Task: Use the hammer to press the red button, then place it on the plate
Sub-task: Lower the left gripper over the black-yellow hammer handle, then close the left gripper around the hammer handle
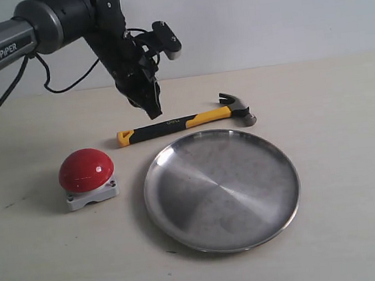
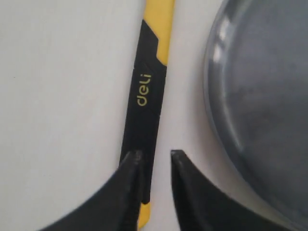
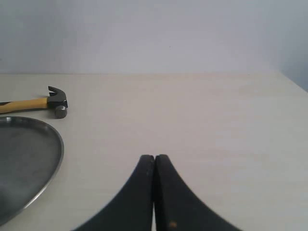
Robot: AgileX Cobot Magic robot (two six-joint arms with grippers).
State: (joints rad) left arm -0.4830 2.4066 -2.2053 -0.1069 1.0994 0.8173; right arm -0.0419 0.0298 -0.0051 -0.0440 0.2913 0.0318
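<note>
The left gripper (image 2: pixel 154 159) hangs above the hammer (image 2: pixel 144 110) with jaws slightly apart and empty, the black handle lying under one finger rather than in the gap. Lowered like this, that finger would likely land on the handle and shove it toward the steel plate (image 2: pixel 214 110) just beside it. The right gripper (image 3: pixel 154 161) rests pressed together, well away.

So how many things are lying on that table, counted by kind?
hammer: 1
red button: 1
plate: 1
Total: 3
</note>
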